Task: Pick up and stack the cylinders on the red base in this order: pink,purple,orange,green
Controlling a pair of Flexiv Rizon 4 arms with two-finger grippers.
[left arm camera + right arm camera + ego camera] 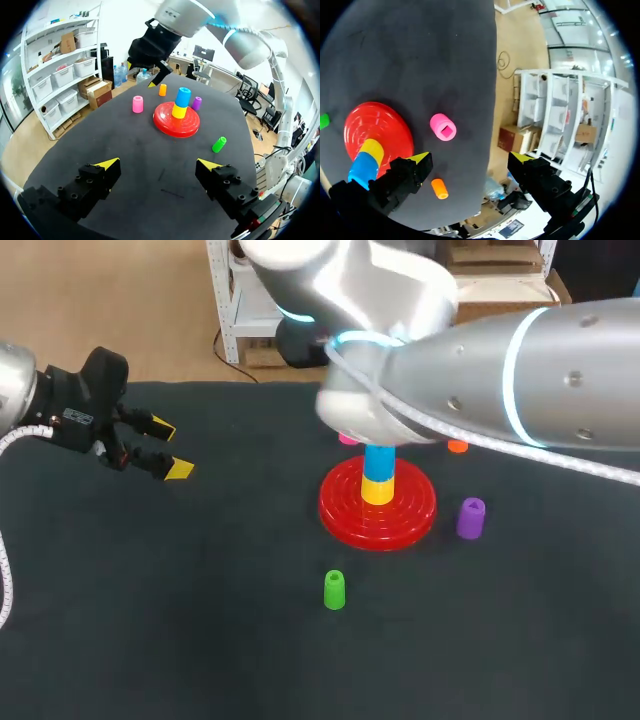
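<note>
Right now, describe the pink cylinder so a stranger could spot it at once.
Start at the red base with its yellow-and-blue post. Beyond it, near the table's far edge, stand two cylinders. Beside the orange cylinder, the pink cylinder alone is pink, square-holed on top.

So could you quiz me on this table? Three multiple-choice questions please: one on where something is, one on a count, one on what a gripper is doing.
1. Where is the green cylinder?
A. in a gripper
B. on the table, apart from the red base
C. off the table

2. How many cylinders are loose on the table?
A. two
B. four
C. six

3. The left gripper is:
A. open and empty
B. shut on a cylinder
C. out of view

Answers:
1. B, it sits alone on the dark cloth in front of the base.
2. B, the pink, orange, purple and green ones are all off the post.
3. A, its fingers stand apart with nothing between them.
</note>
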